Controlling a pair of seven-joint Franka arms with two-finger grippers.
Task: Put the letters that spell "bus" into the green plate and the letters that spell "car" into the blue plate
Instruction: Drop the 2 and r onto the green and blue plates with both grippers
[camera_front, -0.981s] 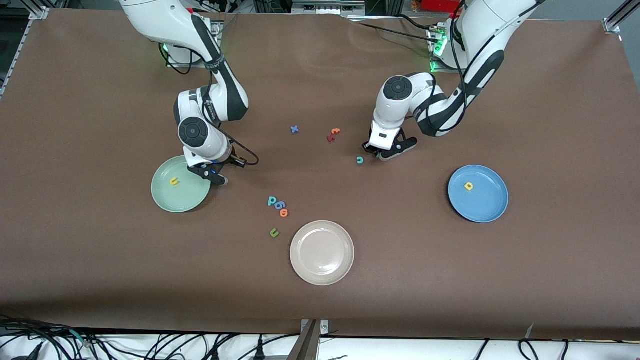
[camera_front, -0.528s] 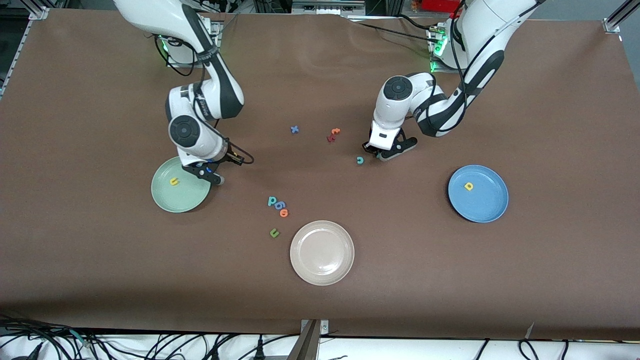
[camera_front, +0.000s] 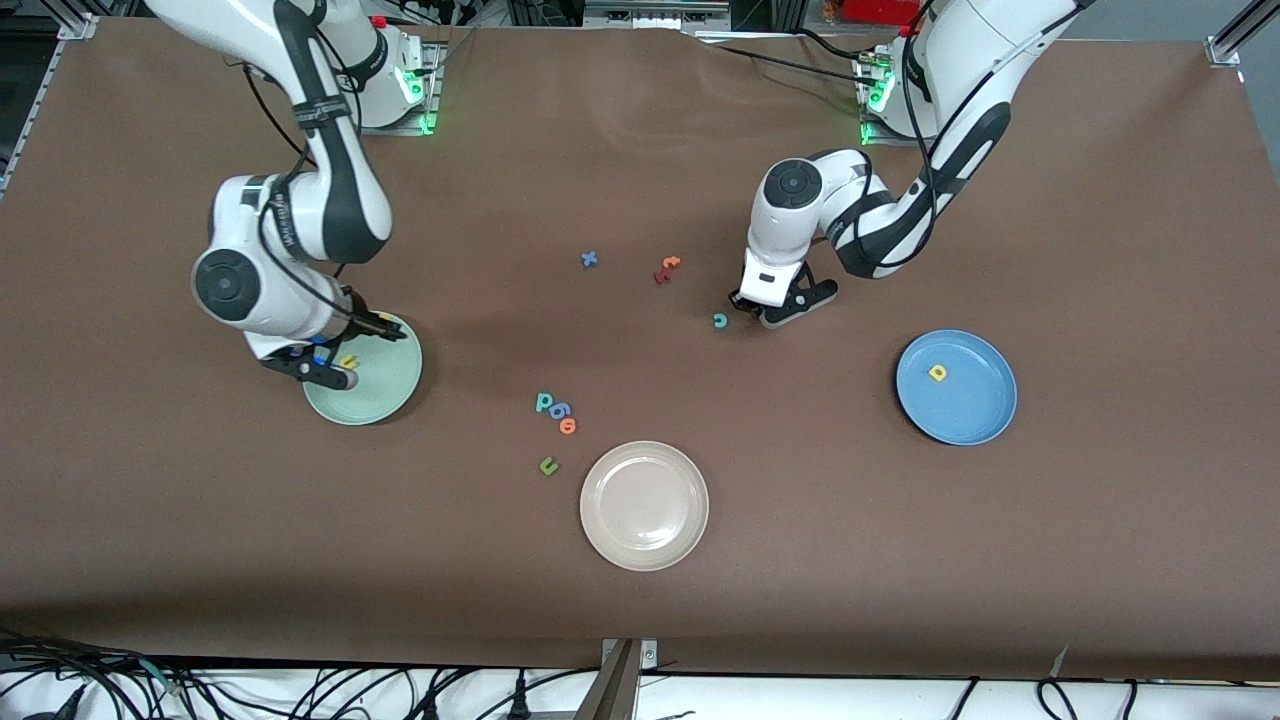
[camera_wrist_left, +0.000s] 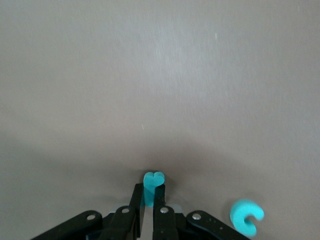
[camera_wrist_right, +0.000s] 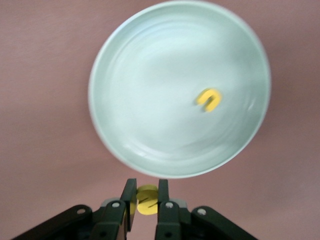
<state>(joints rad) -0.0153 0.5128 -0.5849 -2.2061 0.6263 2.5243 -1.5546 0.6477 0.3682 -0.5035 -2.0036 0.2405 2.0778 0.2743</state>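
Pinching a yellow letter (camera_wrist_right: 146, 200), the right gripper (camera_wrist_right: 145, 200) hangs beside the green plate (camera_front: 390, 395), where a yellow u (camera_front: 348, 362) lies. The left gripper (camera_wrist_left: 148, 202) clamps a teal letter (camera_wrist_left: 153, 181) near the teal c (camera_front: 719, 320). A yellow letter (camera_front: 937, 373) rests in the blue plate (camera_front: 975, 420).

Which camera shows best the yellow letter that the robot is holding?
The right wrist view: the yellow letter sits pinched between the right gripper's fingers, beside the green plate. The front view hides it under the arm; the left wrist view misses it.
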